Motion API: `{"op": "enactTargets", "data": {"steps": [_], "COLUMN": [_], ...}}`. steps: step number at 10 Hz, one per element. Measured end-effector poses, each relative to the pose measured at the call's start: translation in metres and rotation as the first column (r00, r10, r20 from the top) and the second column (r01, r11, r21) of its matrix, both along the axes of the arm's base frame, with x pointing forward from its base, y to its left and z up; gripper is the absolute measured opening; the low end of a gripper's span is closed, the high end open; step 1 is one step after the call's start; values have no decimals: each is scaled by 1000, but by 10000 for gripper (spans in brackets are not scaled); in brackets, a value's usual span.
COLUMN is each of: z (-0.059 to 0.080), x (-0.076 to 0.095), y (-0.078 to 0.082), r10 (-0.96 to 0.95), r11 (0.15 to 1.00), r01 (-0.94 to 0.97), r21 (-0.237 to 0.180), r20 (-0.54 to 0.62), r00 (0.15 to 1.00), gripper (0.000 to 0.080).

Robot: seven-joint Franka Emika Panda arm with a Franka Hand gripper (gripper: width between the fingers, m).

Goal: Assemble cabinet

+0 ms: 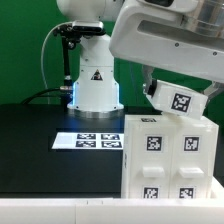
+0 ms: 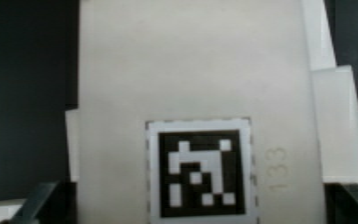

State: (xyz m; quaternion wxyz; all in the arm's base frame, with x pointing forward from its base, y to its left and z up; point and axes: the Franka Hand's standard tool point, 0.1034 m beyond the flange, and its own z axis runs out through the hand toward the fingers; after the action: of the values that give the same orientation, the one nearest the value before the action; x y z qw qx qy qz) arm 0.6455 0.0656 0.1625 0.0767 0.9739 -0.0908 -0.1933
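The cabinet box [image 1: 165, 165] stands on the table [image 1: 30, 130] at the exterior view's right, and just above it hangs the tilted, tagged panel [image 1: 178, 100] on which my gripper [image 2: 194, 212] is clenched, so I judge I should level the panel and square it to the box before lowering gently.

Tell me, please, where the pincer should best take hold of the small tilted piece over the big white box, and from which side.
Probably by its narrow side edges, coming from above. The small tilted piece shows a broad tagged face and sits over the big white box, which blocks any approach from below. It is already held.
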Motion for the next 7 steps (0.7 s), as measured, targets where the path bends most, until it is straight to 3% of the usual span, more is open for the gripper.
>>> {"op": "enactTargets", "data": {"steps": [4,7], "z": [-8,-6], "x": [9,8], "y": [-10,-15], "r10": [-11,0], "r11": [1000,1000], "r01": [11,1], "r21": [3,-17], "r20": [61,56], "r00": [998,998], "gripper": [563,563]}}
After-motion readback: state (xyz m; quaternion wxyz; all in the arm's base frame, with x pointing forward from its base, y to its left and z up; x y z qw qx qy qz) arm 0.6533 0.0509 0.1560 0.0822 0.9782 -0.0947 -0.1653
